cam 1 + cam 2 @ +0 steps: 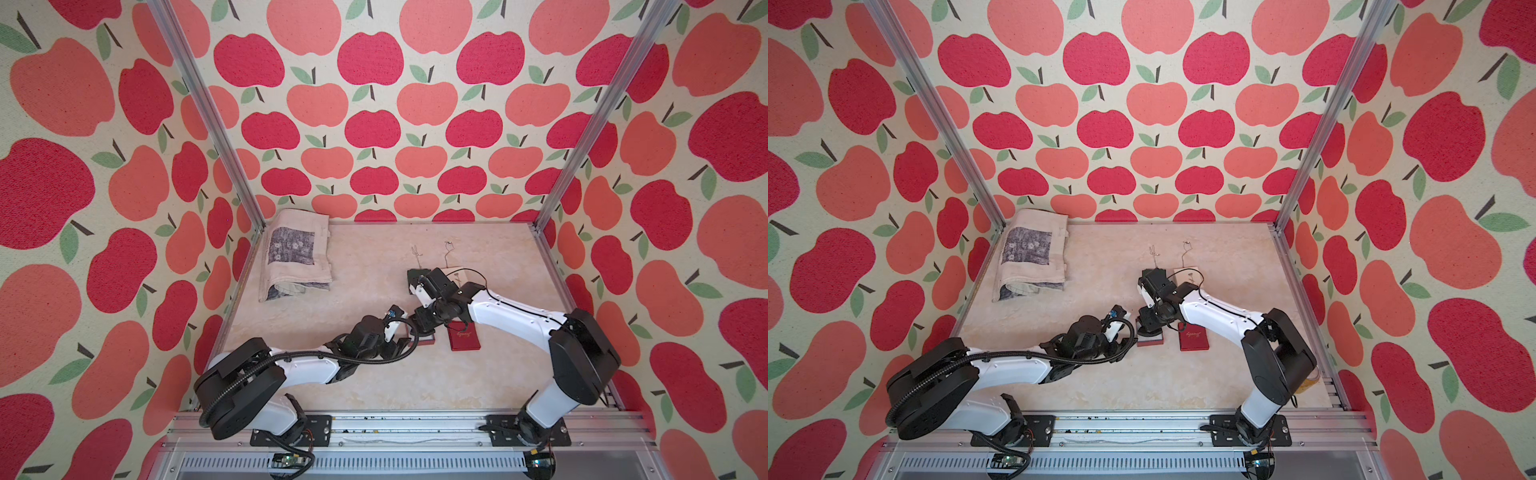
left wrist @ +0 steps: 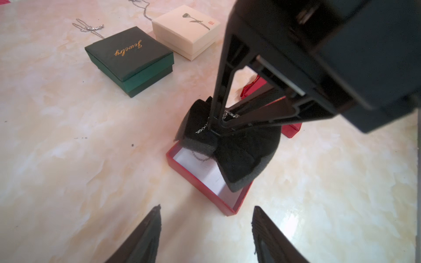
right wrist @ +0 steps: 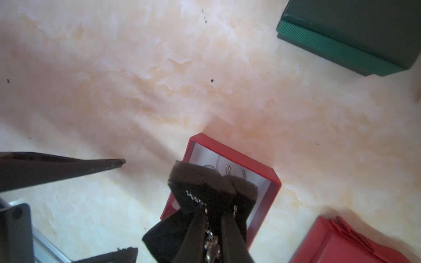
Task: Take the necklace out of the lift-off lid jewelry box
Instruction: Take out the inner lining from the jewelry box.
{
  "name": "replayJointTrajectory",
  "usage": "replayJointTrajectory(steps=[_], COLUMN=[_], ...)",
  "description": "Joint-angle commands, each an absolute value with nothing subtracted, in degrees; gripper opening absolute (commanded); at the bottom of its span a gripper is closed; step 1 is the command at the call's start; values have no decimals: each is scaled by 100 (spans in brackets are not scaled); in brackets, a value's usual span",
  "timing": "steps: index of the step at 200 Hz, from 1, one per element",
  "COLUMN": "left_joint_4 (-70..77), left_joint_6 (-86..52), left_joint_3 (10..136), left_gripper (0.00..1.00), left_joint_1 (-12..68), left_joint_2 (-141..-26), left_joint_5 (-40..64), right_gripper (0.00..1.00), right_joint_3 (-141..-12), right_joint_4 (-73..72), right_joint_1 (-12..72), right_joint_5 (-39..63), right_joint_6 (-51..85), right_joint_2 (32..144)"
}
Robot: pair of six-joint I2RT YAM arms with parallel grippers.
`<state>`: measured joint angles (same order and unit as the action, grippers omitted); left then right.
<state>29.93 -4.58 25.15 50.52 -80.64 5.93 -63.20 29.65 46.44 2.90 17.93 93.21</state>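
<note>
The red lift-off lid jewelry box stands open on the table, its white inside partly showing. Its red lid lies beside it. My right gripper comes down from above, shut on the silver necklace and the black foam insert. The insert is folded upward and half out of the box. A loop of chain drapes over the foam. My left gripper stands open just in front of the box's near corner, holding nothing. In both top views the arms hide most of the box.
A closed green box and a closed cream box stand further back, with two loose silver chains behind them. A folded cloth lies at the back left corner. The red lid lies right of the box.
</note>
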Motion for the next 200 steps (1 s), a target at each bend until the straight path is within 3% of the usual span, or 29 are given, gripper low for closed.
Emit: replayJointTrajectory(steps=[1, 36, 120, 167, 200], left_joint_4=[3118, 3255, 3261, 3252, 3182], left_joint_6=[-299, -259, -297, -360, -352], left_joint_3=[2567, 2636, 3090, 3231, 3249], left_gripper=[65, 66, 67, 57, 36], left_joint_1=[5018, 5027, 5020, 5019, 5019], left_joint_2=[-7910, -7981, -8466, -8644, -8631], left_joint_5=[1080, 1584, 1656, 1677, 1575], right_gripper=[14, 14, 14, 14, 14], right_joint_3=[-6264, -6214, -5995, -5872, -5827], right_joint_4=[3139, 3052, 2710, 2512, 2470], right_joint_1=[4641, 4641, 4701, 4720, 4716], right_joint_5=[297, 393, 728, 913, 999], right_joint_6=[1906, 2003, 2244, 2389, 2425], right_joint_2=[9067, 8885, 8725, 8621, 8564])
